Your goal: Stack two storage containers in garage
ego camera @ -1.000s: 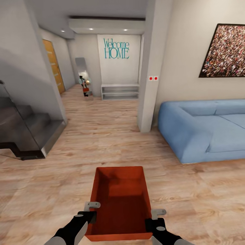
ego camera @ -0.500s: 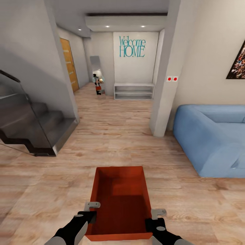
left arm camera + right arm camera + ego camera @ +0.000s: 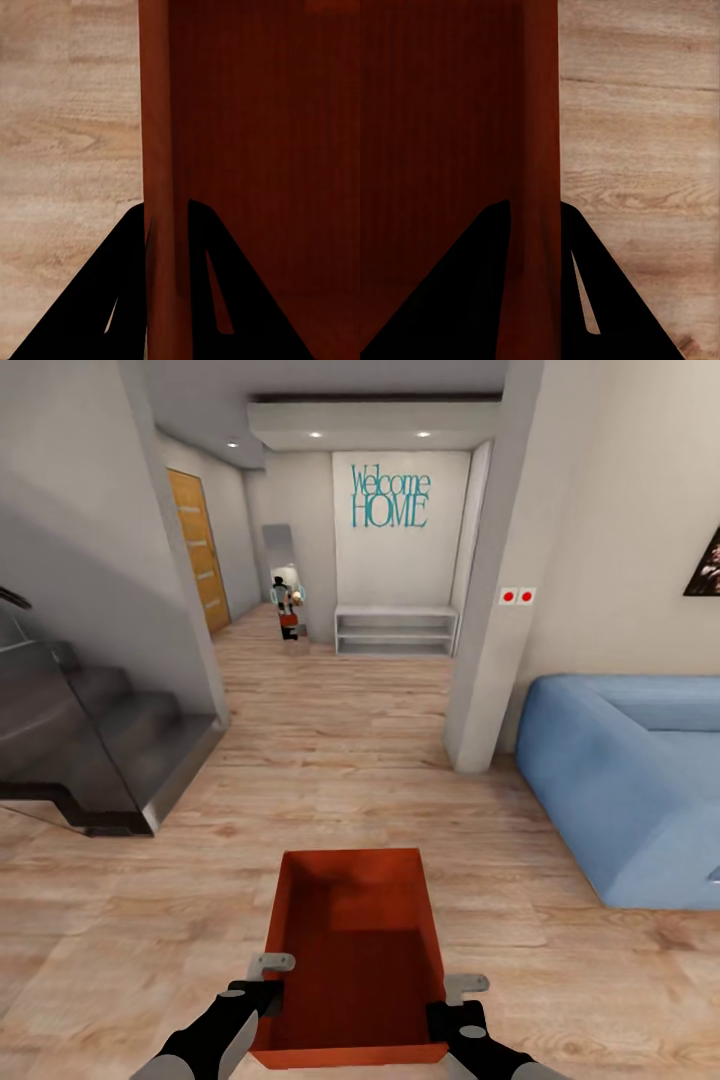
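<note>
One storage container [image 3: 355, 920], a red-orange open-topped bin, is held low in front of me over the light wood-plank floor of the living room. In the head view my left gripper [image 3: 268, 985] is shut on its left wall and my right gripper [image 3: 452, 1000] is shut on its right wall, both near the bin's close end. The left wrist view has the left gripper [image 3: 166, 219] pinching the thin wall [image 3: 161, 135] between its dark fingers. The right wrist view has the right gripper [image 3: 534, 214] clamped on the other wall [image 3: 540, 112] in the same way. The bin is empty.
A blue sofa [image 3: 620, 780] stands at the right and a dark staircase [image 3: 90, 750] at the left. A grey pillar [image 3: 490, 610] rises between the sofa and a hallway ahead. That hallway holds an orange door [image 3: 195, 550], a low shelf [image 3: 395, 630] and a mirror [image 3: 285, 585].
The whole view has swung left and moved slightly forward, so the sofa slid toward the right edge. The bin and both grippers keep the same place in the picture.
</note>
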Robot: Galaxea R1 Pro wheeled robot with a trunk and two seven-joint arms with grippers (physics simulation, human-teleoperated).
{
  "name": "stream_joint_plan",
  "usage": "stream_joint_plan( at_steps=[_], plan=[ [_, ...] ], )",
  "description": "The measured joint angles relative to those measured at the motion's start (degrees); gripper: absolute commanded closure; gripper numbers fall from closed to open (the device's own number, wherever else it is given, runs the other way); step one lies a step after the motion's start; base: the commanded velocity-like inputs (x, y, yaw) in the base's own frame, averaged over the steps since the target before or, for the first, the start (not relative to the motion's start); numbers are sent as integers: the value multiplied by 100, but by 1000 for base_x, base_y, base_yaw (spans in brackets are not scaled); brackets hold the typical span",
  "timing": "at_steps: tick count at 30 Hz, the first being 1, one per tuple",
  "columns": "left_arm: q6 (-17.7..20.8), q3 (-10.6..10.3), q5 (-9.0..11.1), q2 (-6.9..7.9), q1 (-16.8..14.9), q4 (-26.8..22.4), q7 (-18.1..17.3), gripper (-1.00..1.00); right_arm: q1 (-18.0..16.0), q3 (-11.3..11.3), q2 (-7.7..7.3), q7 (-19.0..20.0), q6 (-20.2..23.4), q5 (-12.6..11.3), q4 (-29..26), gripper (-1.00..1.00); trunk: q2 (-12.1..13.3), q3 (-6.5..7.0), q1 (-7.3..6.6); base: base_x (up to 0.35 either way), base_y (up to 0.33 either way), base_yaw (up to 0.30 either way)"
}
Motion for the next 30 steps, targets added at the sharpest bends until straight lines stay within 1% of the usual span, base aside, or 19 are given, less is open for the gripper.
stream_joint_plan(
  at_steps=[13,23,30],
  plan=[
    [3,4,1,0,3,4,0,100,0,2,1,1,11,2,2,100,0,0,0,324,0,8],
    [4,4,1,1,4,1,0,100,-1,1,2,3,12,6,2,100,0,0,0,324,0,235],
    [-2,2,1,0,1,4,0,100,0,-5,1,0,3,10,1,100,0,0,0,324,0,25]
  ],
)
